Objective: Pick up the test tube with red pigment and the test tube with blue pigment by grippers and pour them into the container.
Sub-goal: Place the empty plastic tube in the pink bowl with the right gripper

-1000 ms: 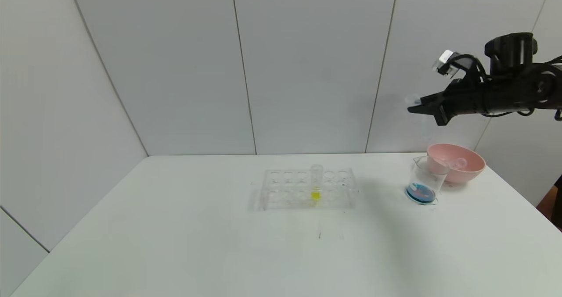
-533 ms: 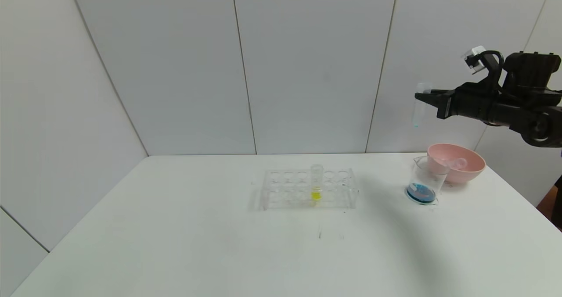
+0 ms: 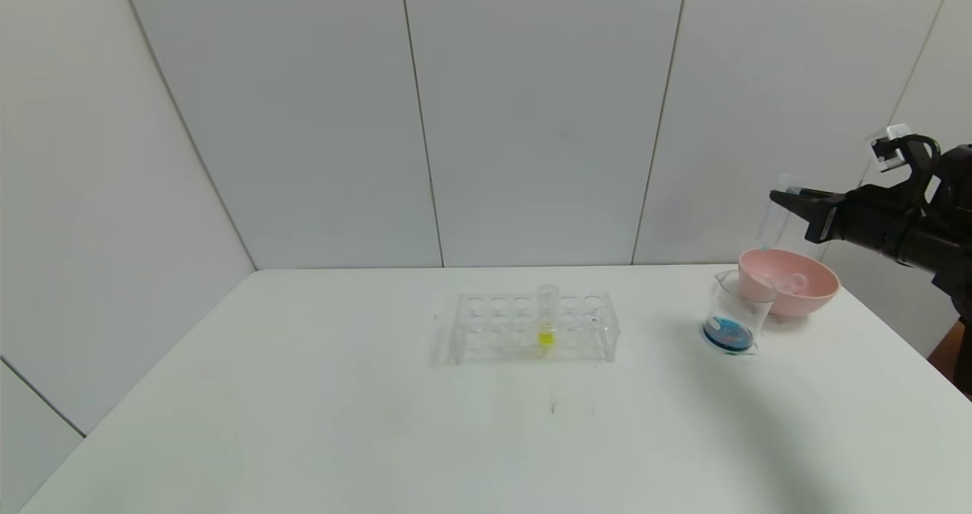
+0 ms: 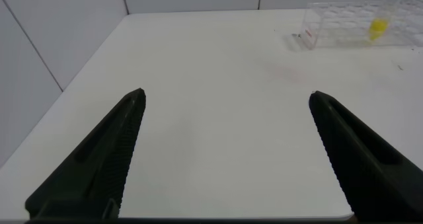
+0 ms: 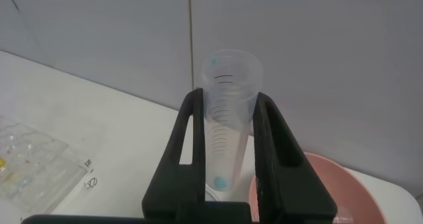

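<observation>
Dropping the emptied clear blue-pigment test tube, pinched upright in the right hand above the round pink bowl, looks best done low, clear of the small glass beaker holding blue liquid

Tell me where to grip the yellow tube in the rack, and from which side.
Grip the yellow tube by its top, which pokes above the rack; the rest sits in a well. It stands upright with empty wells around, so probably come from above, fingers astride, and lift straight up. Left tool is open; right tool is shut on the blue tube.
</observation>
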